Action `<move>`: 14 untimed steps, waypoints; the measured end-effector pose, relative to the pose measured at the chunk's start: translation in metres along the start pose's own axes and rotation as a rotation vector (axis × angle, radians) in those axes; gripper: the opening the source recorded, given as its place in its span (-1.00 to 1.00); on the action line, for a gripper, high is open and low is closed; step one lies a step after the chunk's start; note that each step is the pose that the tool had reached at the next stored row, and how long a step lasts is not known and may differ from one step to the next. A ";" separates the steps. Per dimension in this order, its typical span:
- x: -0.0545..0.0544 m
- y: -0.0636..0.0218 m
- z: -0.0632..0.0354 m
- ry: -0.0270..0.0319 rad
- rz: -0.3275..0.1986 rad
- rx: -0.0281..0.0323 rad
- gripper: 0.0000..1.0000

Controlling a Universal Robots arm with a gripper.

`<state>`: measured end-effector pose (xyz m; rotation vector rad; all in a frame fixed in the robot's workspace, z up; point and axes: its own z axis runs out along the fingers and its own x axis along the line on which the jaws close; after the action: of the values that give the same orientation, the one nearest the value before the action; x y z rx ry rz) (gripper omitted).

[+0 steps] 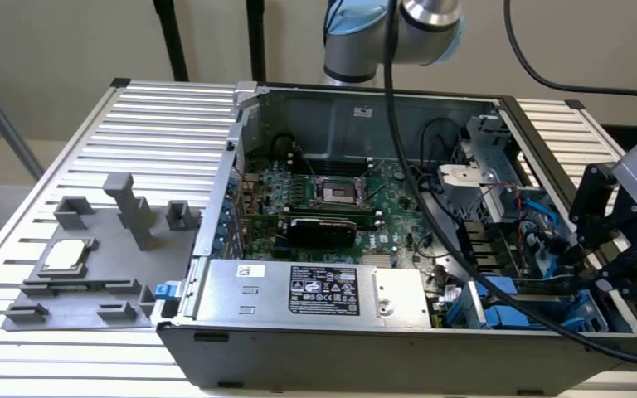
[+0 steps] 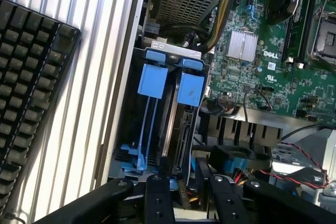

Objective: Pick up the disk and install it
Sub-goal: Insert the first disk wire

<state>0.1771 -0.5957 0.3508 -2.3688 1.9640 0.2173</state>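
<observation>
The disk (image 2: 185, 129) stands on edge inside the drive bay (image 1: 517, 311) at the front corner of the open computer case, on the exterior view's right. Its bright blue carrier bracket (image 2: 190, 88) shows at the far end, and a second blue carrier (image 2: 152, 77) sits beside it. My gripper (image 2: 187, 183) is low over the bay, with one black finger on each side of the disk's near end, shut on it. In the exterior view my gripper (image 1: 593, 269) hangs over that same corner of the case.
The motherboard (image 1: 318, 199) fills the case floor. A silver box with a black label (image 1: 318, 290) lies along the front. Black cables (image 1: 430, 215) cross beside the bay. A grey fixture holding a square chip (image 1: 66, 255) sits on the slotted table. A keyboard (image 2: 31, 93) lies outside the case wall.
</observation>
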 end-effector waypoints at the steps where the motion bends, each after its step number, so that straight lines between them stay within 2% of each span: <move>1: 0.000 -0.0007 0.0001 -0.0024 -0.004 0.0000 -0.33; 3: 0.001 -0.0026 0.0007 -0.0051 -0.012 -0.0007 -0.33; 8: 0.002 -0.0053 0.0036 -0.0056 -0.043 -0.0049 -0.33; 10: 0.002 -0.0067 0.0037 -0.0082 -0.053 -0.0057 -0.33; 12: 0.002 -0.0080 0.0035 -0.0096 -0.061 -0.0066 -0.37; 13: 0.002 -0.0083 0.0035 -0.0099 -0.065 -0.0071 -0.52; 14: 0.002 -0.0084 0.0036 -0.0102 -0.069 -0.0075 -0.52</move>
<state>0.1855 -0.5956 0.3466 -2.4299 1.8770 0.2332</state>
